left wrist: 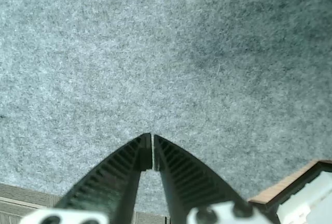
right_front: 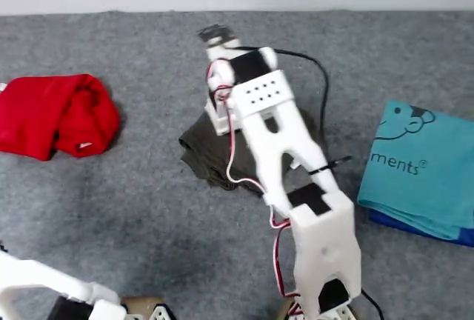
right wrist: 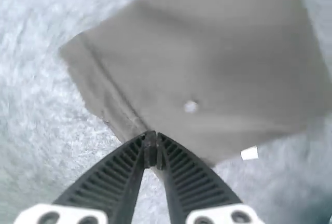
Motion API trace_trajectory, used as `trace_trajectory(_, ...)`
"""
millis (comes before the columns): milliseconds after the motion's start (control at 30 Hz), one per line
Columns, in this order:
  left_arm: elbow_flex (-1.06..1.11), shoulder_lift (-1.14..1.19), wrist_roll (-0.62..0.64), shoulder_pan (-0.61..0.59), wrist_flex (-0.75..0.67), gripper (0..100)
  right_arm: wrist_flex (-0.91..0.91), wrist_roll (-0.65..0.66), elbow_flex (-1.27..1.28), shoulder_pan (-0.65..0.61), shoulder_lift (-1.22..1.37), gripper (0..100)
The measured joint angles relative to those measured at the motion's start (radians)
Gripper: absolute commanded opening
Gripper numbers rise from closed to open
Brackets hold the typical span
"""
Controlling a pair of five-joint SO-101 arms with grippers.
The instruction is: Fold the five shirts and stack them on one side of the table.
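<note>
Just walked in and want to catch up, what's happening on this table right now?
Two robot arms are on a shirt-folding job. The right arm is stretched over a dark shirt mid-table, the right pincer shut at the shirt's edge; whether it pinches cloth is unclear. The left pincer is shut over bare table, holding nothing. A teal shirt lies folded on a blue shirt at one side; a red shirt sits bunched at the other.

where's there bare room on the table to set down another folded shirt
The widest bare grey felt lies between the red shirt and the dark shirt, running to the near edge. A narrower strip separates the dark shirt from the teal shirt, but the right arm hangs over it. The right side is crowded: teal shirt atop a blue shirt.
</note>
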Motion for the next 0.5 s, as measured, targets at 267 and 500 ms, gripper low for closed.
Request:
trace_trajectory(267, 0.0, 0.0, 0.0, 0.0, 0.0, 2, 0.0, -0.373, 0.244, 0.015, -0.157, 25.1)
trace_trajectory(500, 0.0, 0.0, 0.0, 0.0, 0.0, 2, -0.103, -0.641, 0.252, 0.018, -0.117, 48.2)
